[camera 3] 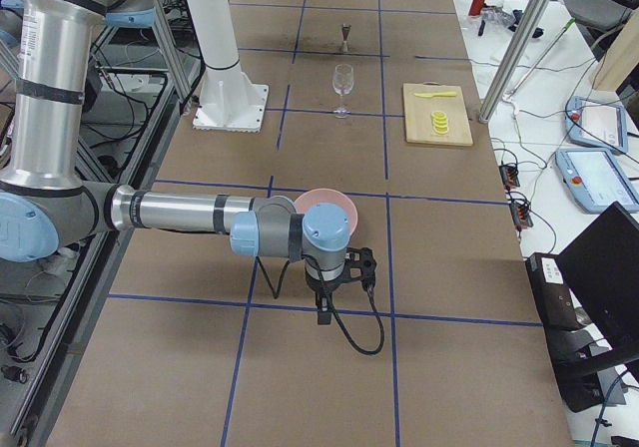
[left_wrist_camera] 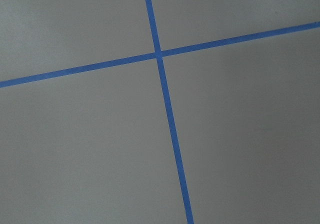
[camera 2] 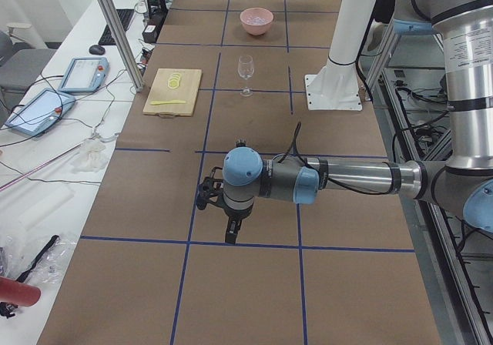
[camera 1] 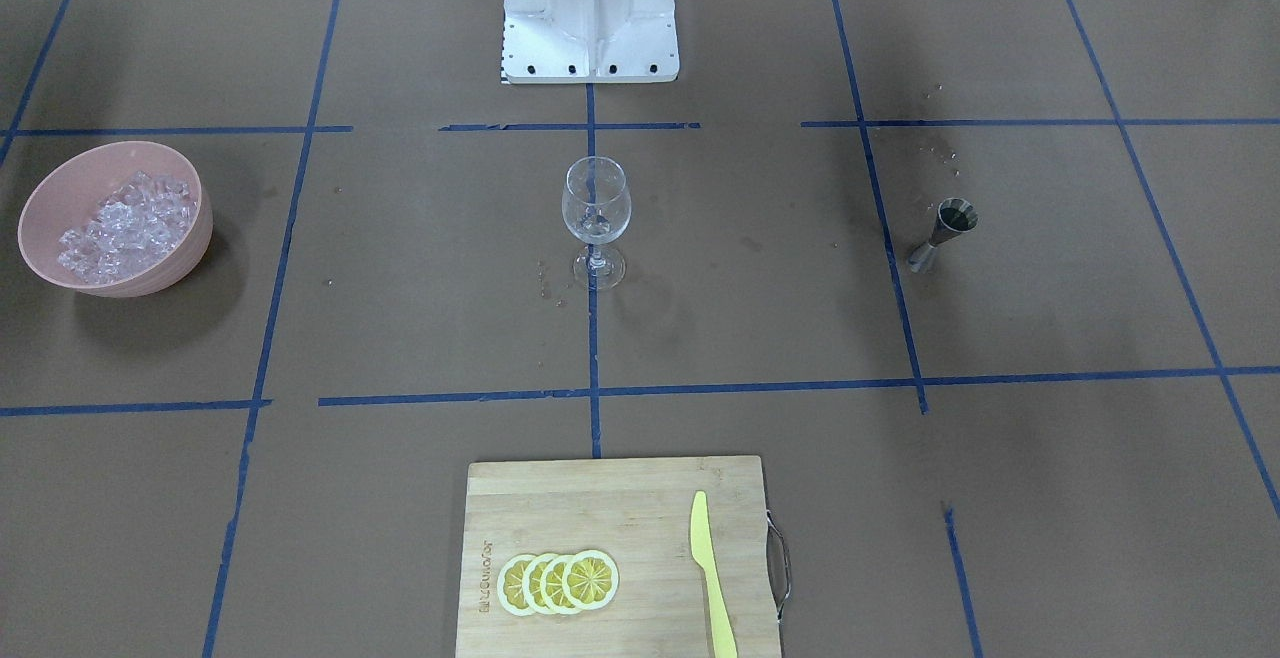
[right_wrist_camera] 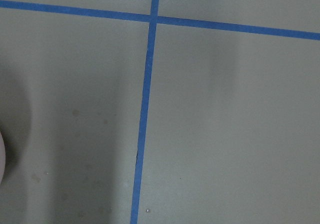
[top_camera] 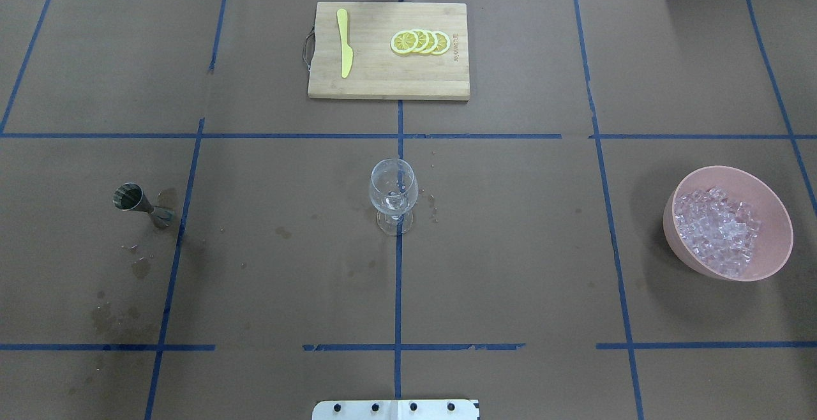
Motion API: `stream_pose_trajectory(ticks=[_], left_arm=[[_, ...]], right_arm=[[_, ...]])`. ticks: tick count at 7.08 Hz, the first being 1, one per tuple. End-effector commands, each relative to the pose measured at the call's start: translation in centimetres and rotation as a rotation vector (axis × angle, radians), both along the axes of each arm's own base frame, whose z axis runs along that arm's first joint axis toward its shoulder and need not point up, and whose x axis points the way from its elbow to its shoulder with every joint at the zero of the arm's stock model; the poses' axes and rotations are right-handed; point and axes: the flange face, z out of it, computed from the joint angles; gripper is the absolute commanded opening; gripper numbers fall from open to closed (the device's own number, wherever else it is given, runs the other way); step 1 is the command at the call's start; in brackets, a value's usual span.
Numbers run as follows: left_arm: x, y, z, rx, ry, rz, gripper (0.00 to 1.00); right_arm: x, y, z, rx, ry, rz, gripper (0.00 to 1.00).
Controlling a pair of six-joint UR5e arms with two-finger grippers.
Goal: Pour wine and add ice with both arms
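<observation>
From across the table, a clear stemmed wine glass (camera 1: 596, 203) stands upright on the centre tape line, likely so either arm can reach it. A salmon-pink plastic bowl (camera 1: 195, 238) heaped with clear ice cubes (camera 1: 125, 228) sits well off on the robot's right. A small steel double-cone jigger (camera 1: 945, 233) stands on its left, so each arm seems to have its own supply. Nearer the camera, a bamboo cutting board (camera 1: 620, 508) carries fanned yellow lemon slices (camera 1: 558, 581) and a yellow plastic knife (camera 1: 710, 568).

The overhead view shows the same spread. The glass may hold a cube or only glints; I cannot tell.

From the left end, the grey-silver left arm (camera 2: 347, 179) hangs its black left gripper (camera 2: 231, 233) over bare brown paper. From the right end, the right arm (camera 3: 180, 211) holds the right gripper (camera 3: 324, 307) just beside the bowl. Whether either pair of jaws is parted or closed cannot be told.

Both wrist views show only paper and blue tape, save for the bowl's edge in the right one.
</observation>
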Motion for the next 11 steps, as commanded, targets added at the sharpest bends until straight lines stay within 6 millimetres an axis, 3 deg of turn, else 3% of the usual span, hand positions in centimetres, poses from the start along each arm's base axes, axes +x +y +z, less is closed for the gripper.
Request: stream_pose_trajectory(ticks=[1, 3, 6, 8, 11], left_arm=[[0.0, -0.2, -0.3, 0.006, 0.000, 0.000, 1.00], [0.0, -0.3, -0.3, 0.007, -0.001, -0.001, 1.00], [-0.1, -0.5, -1.0, 0.067, -0.011, 0.000, 1.00], [0.0, -2.1, -3.2, 0.147, -0.002, -0.005, 1.00], [-0.2, -4.3, -7.0, 0.370, -0.003, -0.008, 1.00]], right_arm=[[0.0, 0.0, 0.0, 0.000, 0.000, 0.000, 1.00], [0.0, 0.4, 0.3, -0.009, 0.000, 0.000, 1.00], [-0.2, -0.7, -2.8, 0.051, -0.027, 0.005, 1.00], [-0.4, -2.8, -6.6, 0.174, -0.055, 0.009, 1.00], [-0.8, -3.2, -8.6, 0.164, -0.129, 0.079, 1.00]])
